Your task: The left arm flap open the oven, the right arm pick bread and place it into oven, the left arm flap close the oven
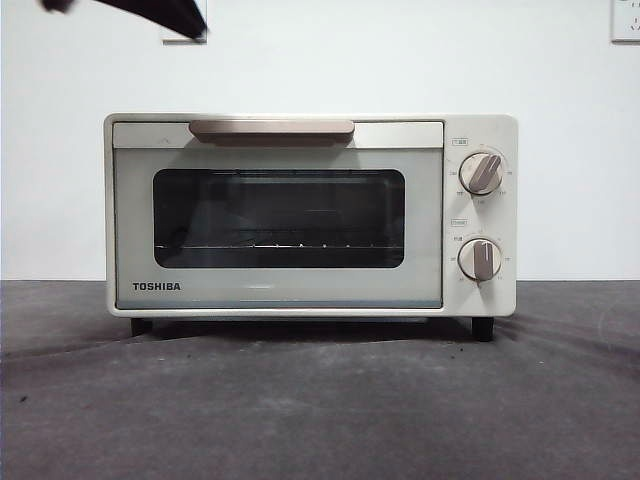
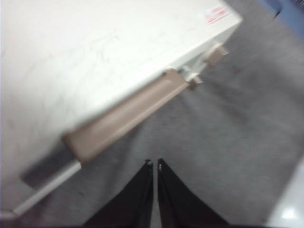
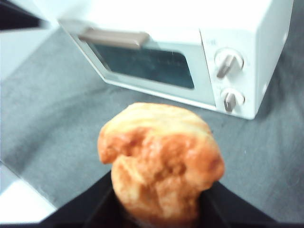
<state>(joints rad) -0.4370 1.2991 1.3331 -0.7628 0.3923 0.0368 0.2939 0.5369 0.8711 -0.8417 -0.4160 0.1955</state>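
One bread (image 3: 159, 164) clamped between right pincer (image 3: 159, 209) jaws.

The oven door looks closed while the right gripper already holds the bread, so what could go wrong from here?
1. The oven door is shut; if the bread in the right gripper moves in now, it would probably hit the glass.
2. The left gripper, jaws together, hangs above the handle; it could slip off the bar.

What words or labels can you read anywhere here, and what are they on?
"TOSHIBA": on the oven door, lower left corner.
Small labels and dial marks around both knobs: too small to read.
Red sticker on the oven's top: blurred, unreadable.
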